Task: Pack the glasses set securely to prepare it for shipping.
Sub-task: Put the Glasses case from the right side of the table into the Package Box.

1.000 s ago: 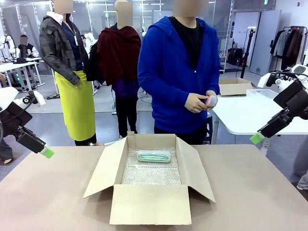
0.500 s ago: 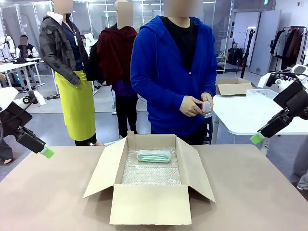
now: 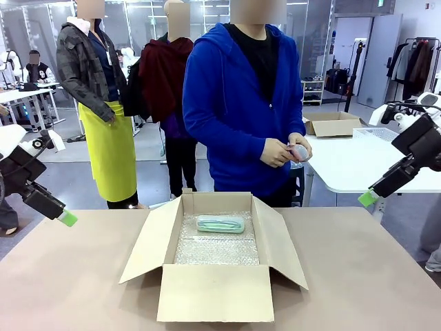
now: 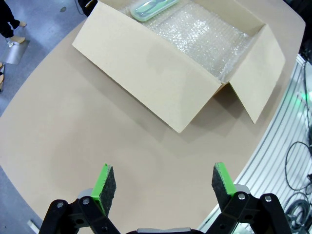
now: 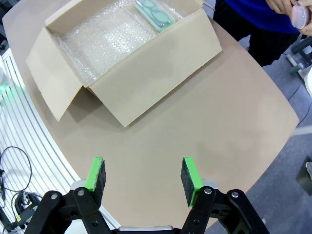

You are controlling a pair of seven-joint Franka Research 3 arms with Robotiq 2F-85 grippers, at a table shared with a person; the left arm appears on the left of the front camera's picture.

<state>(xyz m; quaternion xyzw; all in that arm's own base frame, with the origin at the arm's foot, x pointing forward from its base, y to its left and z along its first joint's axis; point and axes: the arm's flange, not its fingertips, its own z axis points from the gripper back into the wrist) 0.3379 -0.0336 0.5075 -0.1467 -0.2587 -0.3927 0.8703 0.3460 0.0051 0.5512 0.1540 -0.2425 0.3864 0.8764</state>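
A pale mint-green glasses case (image 3: 220, 223) lies on bubble wrap (image 3: 217, 248) at the far end of an open cardboard box (image 3: 215, 292); it also shows in the left wrist view (image 4: 154, 8) and the right wrist view (image 5: 155, 13). The person in the blue hoodie stands behind the box, both hands on the pale pink case (image 3: 299, 152), the pink case (image 5: 299, 15) at waist height. My left gripper (image 4: 161, 182) hangs open over bare table at the left, its fingertip (image 3: 67, 218) off the table edge. My right gripper (image 5: 144, 178) hangs open, nothing between its pads, at the right (image 3: 367, 198).
The box's four flaps are folded outward on the tan table (image 3: 358, 276). A white table (image 3: 358, 165) with another cardboard box (image 3: 335, 125) stands behind at the right. Bare tabletop lies on both sides of the box.
The person has leaned slightly to the left and turned the pink case in the hands. Both arms have stayed still.
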